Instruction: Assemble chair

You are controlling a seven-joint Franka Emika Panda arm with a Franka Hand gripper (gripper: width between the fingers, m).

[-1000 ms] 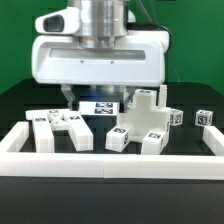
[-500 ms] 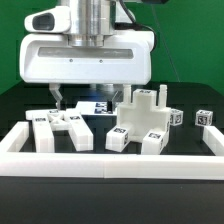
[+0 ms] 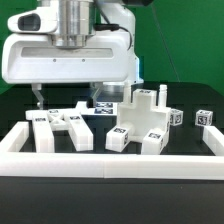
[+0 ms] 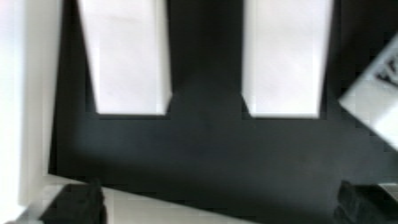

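Chair [image 3: 145, 120]: partly joined, on bench [image 3: 190, 135]; loose bars [image 3: 60, 128] yet unfitted; pincer [image 3: 68, 95] apart, empty.

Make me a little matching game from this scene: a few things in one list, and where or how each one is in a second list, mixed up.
Things:
1. gripper
2. loose bars
3. joined chair piece
4. small tagged cube

Places or states:
A. alone, far at the exterior view's right
B. open, hanging above the parts
C. lying flat at the exterior view's left
D. standing tallest, near the middle

Pairs: 1-B, 2-C, 3-D, 4-A
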